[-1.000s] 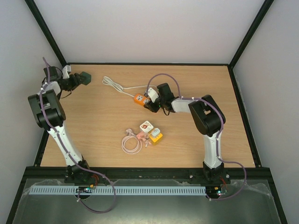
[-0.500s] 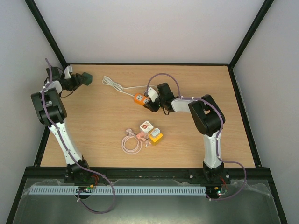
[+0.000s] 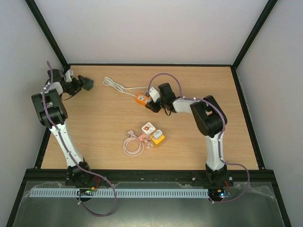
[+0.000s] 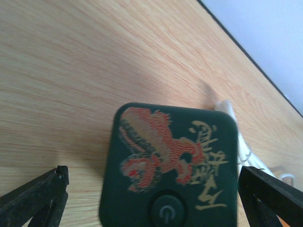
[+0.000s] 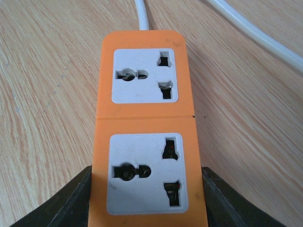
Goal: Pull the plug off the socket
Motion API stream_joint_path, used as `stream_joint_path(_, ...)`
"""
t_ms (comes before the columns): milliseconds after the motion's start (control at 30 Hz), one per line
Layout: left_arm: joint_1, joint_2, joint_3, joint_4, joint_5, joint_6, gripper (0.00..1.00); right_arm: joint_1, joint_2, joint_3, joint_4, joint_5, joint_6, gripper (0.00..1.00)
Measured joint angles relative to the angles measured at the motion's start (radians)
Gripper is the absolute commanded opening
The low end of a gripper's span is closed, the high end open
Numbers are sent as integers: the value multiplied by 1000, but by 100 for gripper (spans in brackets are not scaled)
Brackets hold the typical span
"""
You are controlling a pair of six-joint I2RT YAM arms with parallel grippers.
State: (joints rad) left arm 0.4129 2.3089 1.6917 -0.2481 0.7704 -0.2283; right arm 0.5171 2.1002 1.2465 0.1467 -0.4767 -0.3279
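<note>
**Plug apart from the power strip, one hand on each**

The left hand (image 3: 80, 84) sits at the upper left of the overhead view, near the back corner of the wooden surface (image 3: 104, 123). Its wrist camera shows a dark green plug (image 4: 170, 165) with a red dragon print and a round power button. The plug lies flat on the wood between two widely spread black fingers (image 4: 38, 198). Bare wood shows between the finger at the lower left of that frame and the plug's edge. The tip of the other finger, at the lower right, comes right up to the plug's side, and I cannot tell whether it touches. The hand is spread wider than the plug and is not clamped on it.

The right hand (image 3: 150, 103) is above the centre of the overhead view, closed on the near end of an orange power strip (image 5: 144, 123). In its wrist camera both dark fingers (image 5: 66, 203) press against the strip's long sides at the bottom of the frame. The strip's two white outlets face up with nothing plugged in. A white cord (image 3: 116, 86) runs from its far end and loops toward the upper left.

The plug and the strip lie well apart. Lower in the centre of the overhead view are a white adapter (image 3: 148, 127), a yellow adapter (image 3: 158, 138) and a coiled pink cable (image 3: 133, 145).
</note>
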Motion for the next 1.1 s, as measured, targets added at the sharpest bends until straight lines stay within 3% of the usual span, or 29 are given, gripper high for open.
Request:
stream_joint_path(267, 7, -56, -23, -32, -77, 16, 100, -4, 23, 55, -47, 13, 24, 10)
stream_joint_path(667, 7, -195, -27, -111, -86, 106, 100, -92, 57, 202, -233, 6, 136, 9)
stream_joint_path(900, 6, -270, -30, -143, -94, 141, 100, -123, 78, 301, -384, 44, 109, 9)
stream_joint_path(1100, -22, -367, -61, -148, -138, 196, 100, -201, 74, 291, -435, 46, 77, 9)
